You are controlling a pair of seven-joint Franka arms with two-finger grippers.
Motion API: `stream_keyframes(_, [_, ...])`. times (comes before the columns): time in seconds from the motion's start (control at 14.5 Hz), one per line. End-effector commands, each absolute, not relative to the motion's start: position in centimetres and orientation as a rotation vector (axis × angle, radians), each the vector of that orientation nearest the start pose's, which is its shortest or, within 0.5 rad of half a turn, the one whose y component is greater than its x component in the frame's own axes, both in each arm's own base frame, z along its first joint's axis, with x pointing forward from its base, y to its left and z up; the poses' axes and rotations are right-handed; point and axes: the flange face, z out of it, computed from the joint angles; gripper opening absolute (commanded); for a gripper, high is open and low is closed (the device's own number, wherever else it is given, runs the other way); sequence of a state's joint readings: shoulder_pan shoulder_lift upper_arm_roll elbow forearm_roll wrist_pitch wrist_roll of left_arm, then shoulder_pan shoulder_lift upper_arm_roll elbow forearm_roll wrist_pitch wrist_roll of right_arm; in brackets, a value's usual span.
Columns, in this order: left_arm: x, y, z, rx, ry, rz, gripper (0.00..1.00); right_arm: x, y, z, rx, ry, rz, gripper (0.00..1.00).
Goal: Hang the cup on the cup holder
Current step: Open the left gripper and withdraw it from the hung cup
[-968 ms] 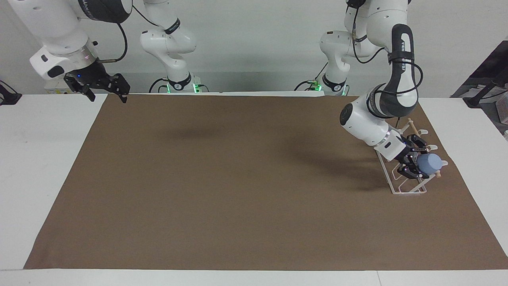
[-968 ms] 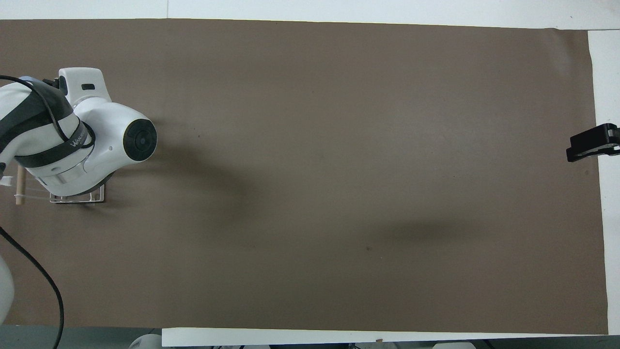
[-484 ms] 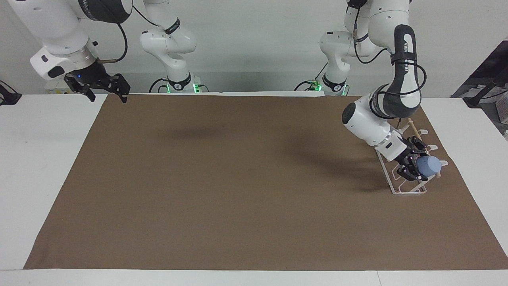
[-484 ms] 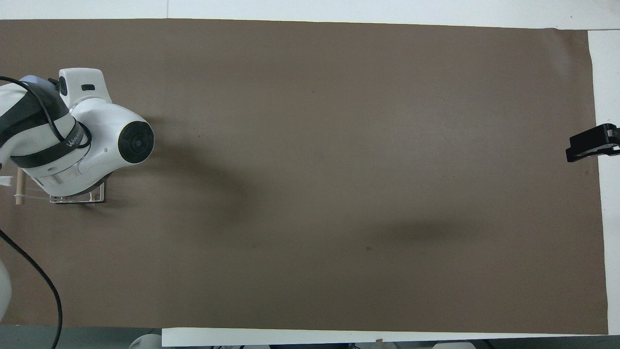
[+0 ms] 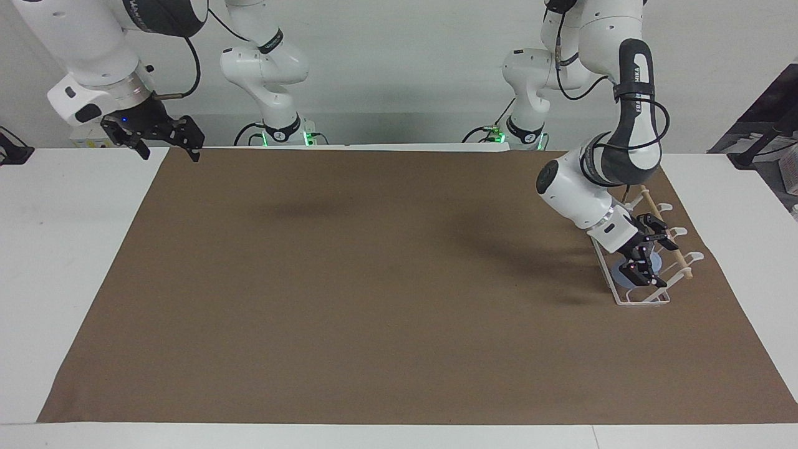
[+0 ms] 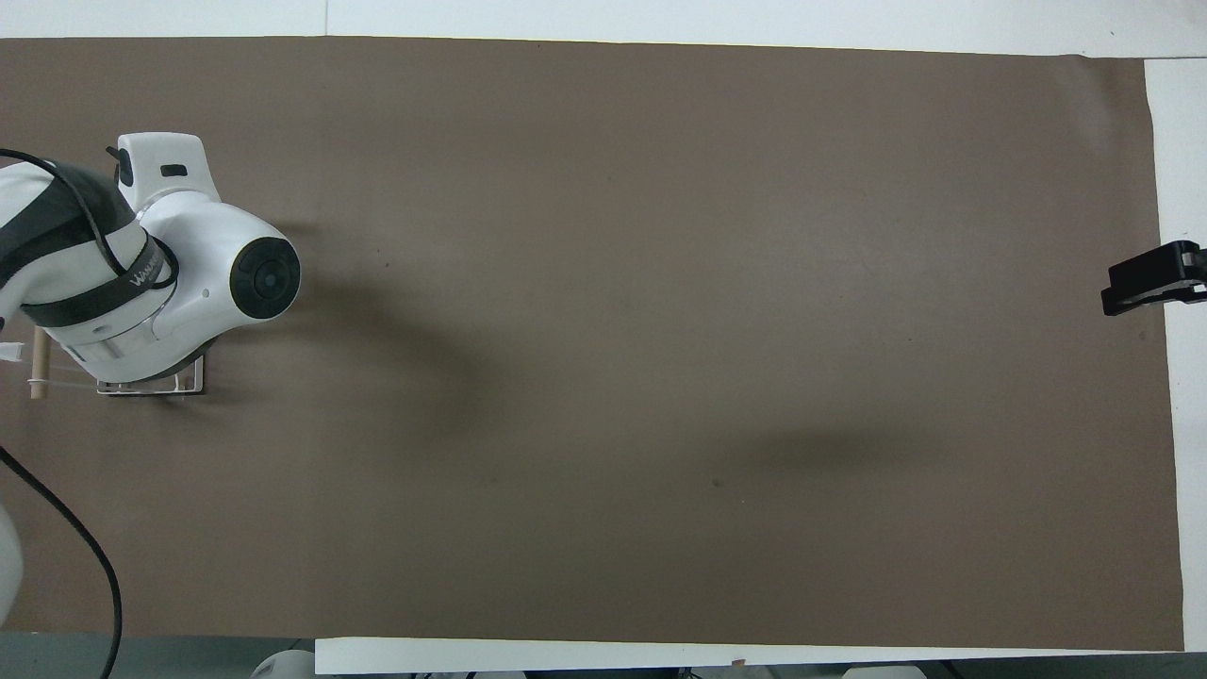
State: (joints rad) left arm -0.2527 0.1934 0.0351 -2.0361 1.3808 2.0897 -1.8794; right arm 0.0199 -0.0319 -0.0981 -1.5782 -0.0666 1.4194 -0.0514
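Observation:
The white wire cup holder (image 5: pixel 642 298) stands on the brown mat at the left arm's end of the table, with its wooden dowel (image 5: pixel 670 247) across the top. My left gripper (image 5: pixel 642 265) reaches down into the holder and is open at the light-blue cup (image 5: pixel 621 273). The cup sits low among the prongs and the fingers hide most of it. In the overhead view the left arm covers the cup and only a corner of the holder (image 6: pixel 151 385) shows. My right gripper (image 5: pixel 167 143) waits open and empty over the mat's corner at the right arm's end.
The brown mat (image 5: pixel 374 280) covers most of the white table (image 5: pixel 62 249). The right gripper (image 6: pixel 1150 280) shows at the mat's edge in the overhead view. The two arm bases stand at the robots' edge of the table.
The left gripper has turned and dropped a little, and the cup has gone from sticking out by the dowel to sitting low among the prongs. The right arm has not moved.

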Motion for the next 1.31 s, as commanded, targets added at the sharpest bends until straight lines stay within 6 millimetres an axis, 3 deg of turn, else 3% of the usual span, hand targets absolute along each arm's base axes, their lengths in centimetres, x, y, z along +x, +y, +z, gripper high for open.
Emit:
stream_keyframes(0.0, [58.5, -8.1, 38.2, -2.079, -0.886, -1.148, 1.0, 52.1, -5.2, 62.6, -3.186, 0.026, 0.215, 0.99])
stream_keyframes(0.48, [61.1, -9.9, 47.2, -2.279, -1.124, -0.911, 1.0, 52.1, -5.2, 62.6, -3.186, 0.026, 0.215, 0.99])
stream_keyframes(0.76, [60.1, -10.0, 51.6, -2.482, -1.216, -0.729, 1.0, 52.1, -5.2, 62.5, -3.185, 0.026, 0.218, 0.99])
stream_keyframes(1.04, [57.6, -9.1, 54.5, -2.715, -1.045, -0.416, 1.0, 52.1, -5.2, 62.6, -3.186, 0.026, 0.215, 0.99])
stream_keyframes(1.24, [56.6, -8.3, 54.6, -2.801, -0.846, -0.193, 1.0, 52.1, -5.2, 62.5, -3.185, 0.026, 0.218, 0.99])
